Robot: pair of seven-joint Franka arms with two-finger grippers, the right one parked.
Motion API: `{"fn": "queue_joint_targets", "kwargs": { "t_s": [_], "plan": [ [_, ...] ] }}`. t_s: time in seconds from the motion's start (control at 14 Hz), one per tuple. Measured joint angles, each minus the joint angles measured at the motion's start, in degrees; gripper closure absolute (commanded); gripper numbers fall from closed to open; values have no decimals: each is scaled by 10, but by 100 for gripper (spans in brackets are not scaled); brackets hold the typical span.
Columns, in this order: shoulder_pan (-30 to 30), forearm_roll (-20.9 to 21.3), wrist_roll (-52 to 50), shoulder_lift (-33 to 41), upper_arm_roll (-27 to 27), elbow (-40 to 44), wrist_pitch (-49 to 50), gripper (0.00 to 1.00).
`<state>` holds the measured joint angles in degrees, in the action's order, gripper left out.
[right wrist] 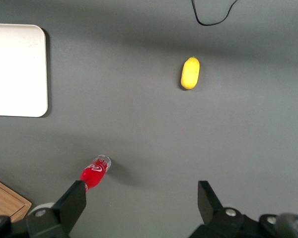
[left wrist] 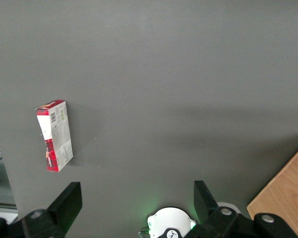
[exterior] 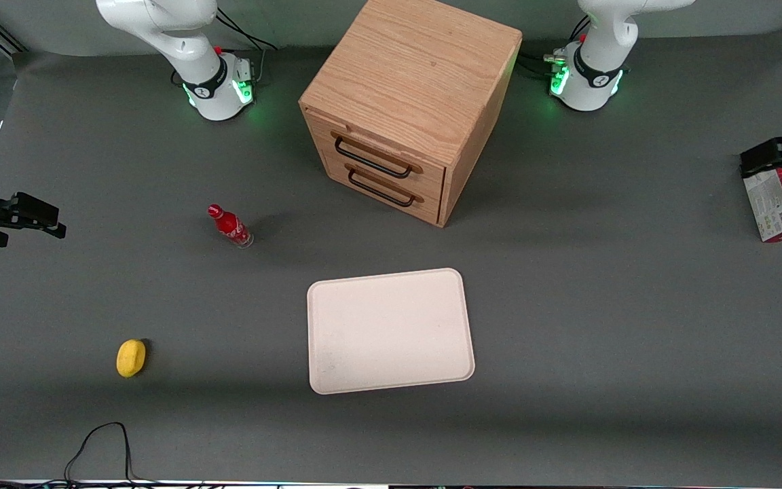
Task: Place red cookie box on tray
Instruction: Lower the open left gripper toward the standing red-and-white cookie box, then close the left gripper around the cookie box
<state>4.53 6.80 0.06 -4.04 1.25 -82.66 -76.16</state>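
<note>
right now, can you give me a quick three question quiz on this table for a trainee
1. True or false: the red cookie box already lies on the tray.
2. Which thing stands nearest the wooden cabinet? A) the yellow lemon B) the small red bottle C) the black cable
3. Fill in: the working arm's hand hangs above the table with its fingers ____ and nothing between them.

Key
1. False: the box lies on the bare table toward the working arm's end, and the tray holds nothing.
2. B
3. open
</note>
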Motion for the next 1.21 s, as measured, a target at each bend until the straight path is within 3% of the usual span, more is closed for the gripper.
{"fn": "queue_joint_targets", "kwargs": {
  "t_s": [0.43, 0.86, 1.21],
  "plan": [
    [141, 2, 148, -7, -4, 0, -6, 0],
    [292, 2, 340, -53, -6, -1, -71, 0],
    [337, 14, 370, -73, -5, -52, -132, 0]
  ]
}}
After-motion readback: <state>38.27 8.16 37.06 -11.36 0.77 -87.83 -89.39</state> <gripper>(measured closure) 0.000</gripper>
